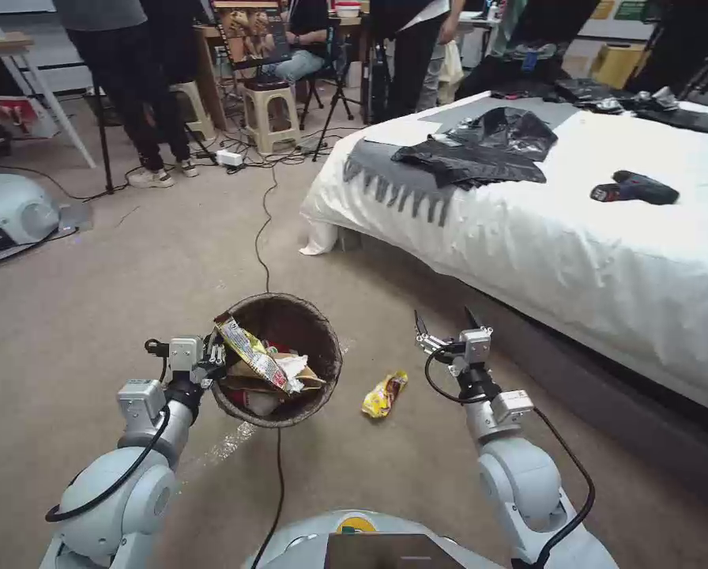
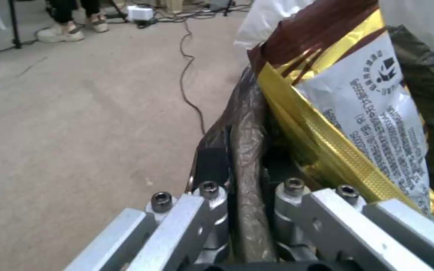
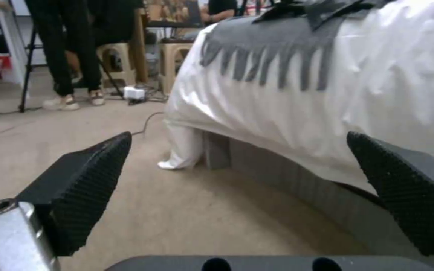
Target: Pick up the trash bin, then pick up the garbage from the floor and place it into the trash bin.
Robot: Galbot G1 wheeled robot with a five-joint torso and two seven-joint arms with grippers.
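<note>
While your left claw [image 1: 212, 359] clamps the trash bin [image 1: 322, 379] rim at nine o'clock, lower the spread, empty right claw [image 1: 449, 328] onto the yellow wrapper [image 1: 384, 393] at seven o'clock.

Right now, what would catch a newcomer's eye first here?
The trash bin, stuffed with wrappers, held at its rim by the left claw. Next, a yellow snack wrapper on the floor between the bin and the open right claw, beside the white bed.
</note>
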